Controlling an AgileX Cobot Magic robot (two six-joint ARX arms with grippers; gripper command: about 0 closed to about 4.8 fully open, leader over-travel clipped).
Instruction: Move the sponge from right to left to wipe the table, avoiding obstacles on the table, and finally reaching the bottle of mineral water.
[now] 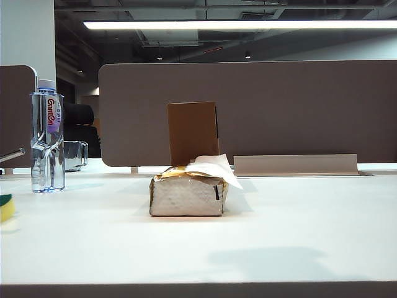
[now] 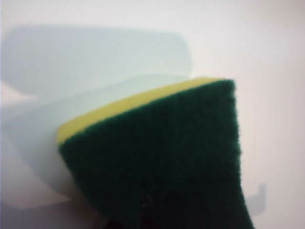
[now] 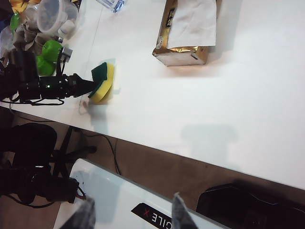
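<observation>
The white, smooth tabletop [image 1: 279,230] is stretching wide under a long ceiling lamp [image 1: 242,25], and grey-brown partition panels [image 1: 285,112] are closing it off at the back, with a dark office room lying behind them. In the middle of the exterior view the silver-grey tissue pack [image 1: 186,195] is lying with a white tissue sticking out of its gold top, and the plain brown cardboard box [image 1: 192,131] is standing upright just behind it; the two are sitting well to the right of the sponge. On the left the tall clear bottle of mineral water [image 1: 48,136] is standing upright with its white cap and red lettering, and a short clear glass container [image 1: 75,155] is standing near it, further back. The sponge [image 3: 103,82], a small block of thick yellow foam with a rough dark green layer, is showing at the far left edge of the exterior view, near the bottle but apart from it. The left gripper [image 3: 90,86] is pressing its fingers tightly together on the sponge, and in the left wrist view the green layer is filling most of the picture above the white surface. The right gripper [image 3: 131,214] is hanging high above the front edge of the tabletop, its fingers [image 3: 181,214] standing about half apart and holding nothing.
</observation>
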